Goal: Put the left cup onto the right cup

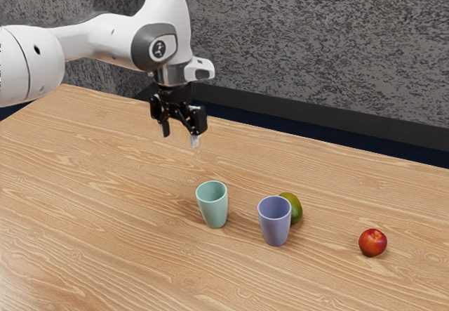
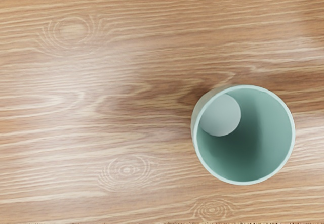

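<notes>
Standing upright, green cup (image 1: pixel 212 203) opens upward.

No readable text, labels or numbers

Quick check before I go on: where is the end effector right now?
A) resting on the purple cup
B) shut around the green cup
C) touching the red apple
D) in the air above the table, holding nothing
D: the end effector hangs open and empty above the table, higher than the green cup and toward the exterior view's left of it.
</notes>
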Robot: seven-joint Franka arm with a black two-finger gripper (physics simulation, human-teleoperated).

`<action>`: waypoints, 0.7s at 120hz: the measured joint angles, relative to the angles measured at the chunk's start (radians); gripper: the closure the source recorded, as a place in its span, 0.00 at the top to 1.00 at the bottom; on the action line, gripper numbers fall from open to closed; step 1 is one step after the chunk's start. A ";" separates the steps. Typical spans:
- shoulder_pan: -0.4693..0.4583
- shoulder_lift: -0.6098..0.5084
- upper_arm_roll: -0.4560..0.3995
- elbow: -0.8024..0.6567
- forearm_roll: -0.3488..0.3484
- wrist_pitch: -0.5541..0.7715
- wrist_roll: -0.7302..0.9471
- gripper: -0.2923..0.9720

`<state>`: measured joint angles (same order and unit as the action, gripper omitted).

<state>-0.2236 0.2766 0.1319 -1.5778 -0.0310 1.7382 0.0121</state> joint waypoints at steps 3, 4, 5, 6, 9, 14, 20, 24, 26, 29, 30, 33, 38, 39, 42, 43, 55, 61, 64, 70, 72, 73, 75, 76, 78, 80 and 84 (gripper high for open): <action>0.000 0.000 0.000 -0.014 -0.001 0.009 0.001 0.75; 0.000 0.000 0.000 -0.019 -0.001 0.012 0.001 0.75; 0.000 0.000 0.000 -0.023 -0.001 0.015 0.001 0.75; 0.000 0.000 0.000 -0.028 -0.001 0.018 0.002 0.75; -0.001 0.000 0.000 -0.039 -0.001 0.027 0.002 0.75; -0.003 -0.003 0.000 -0.058 -0.002 0.041 0.003 0.75; -0.008 -0.007 0.000 -0.076 -0.002 0.056 0.004 0.75; -0.010 -0.008 0.000 -0.085 -0.002 0.066 0.005 0.75; -0.010 -0.008 0.000 -0.090 -0.002 0.071 0.005 0.75; -0.011 -0.007 0.000 -0.097 -0.002 0.077 0.006 0.74; -0.011 -0.007 0.000 -0.099 -0.002 0.079 0.006 0.74; -0.011 -0.005 0.000 -0.103 -0.003 0.085 0.006 0.74; -0.012 -0.001 0.000 -0.107 -0.003 0.092 0.005 0.74; -0.012 -0.001 0.000 -0.107 -0.004 0.094 0.004 0.74; -0.013 0.001 0.000 -0.108 -0.004 0.097 0.001 0.74; -0.013 0.001 -0.001 -0.109 -0.004 0.099 0.000 0.74; -0.018 0.019 -0.001 -0.114 -0.014 0.117 -0.014 0.75; -0.018 0.035 -0.001 -0.115 -0.021 0.128 -0.020 0.75; -0.019 0.044 -0.001 -0.116 -0.024 0.133 -0.023 0.75; -0.019 0.056 -0.001 -0.116 -0.028 0.144 -0.029 0.75; -0.019 0.061 -0.001 -0.115 -0.030 0.148 -0.030 0.75; -0.019 0.063 -0.001 -0.116 -0.030 0.150 -0.031 0.75; -0.019 0.067 -0.001 -0.116 -0.031 0.154 -0.032 0.75; -0.019 0.069 -0.001 -0.116 -0.032 0.156 -0.033 0.75; -0.019 0.074 -0.001 -0.115 -0.034 0.160 -0.035 0.75; -0.019 0.078 -0.001 -0.115 -0.036 0.164 -0.036 0.75; -0.019 0.085 -0.001 -0.115 -0.039 0.171 -0.039 0.75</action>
<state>-0.2429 0.3617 0.1304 -1.6927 -0.0703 1.9091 -0.0267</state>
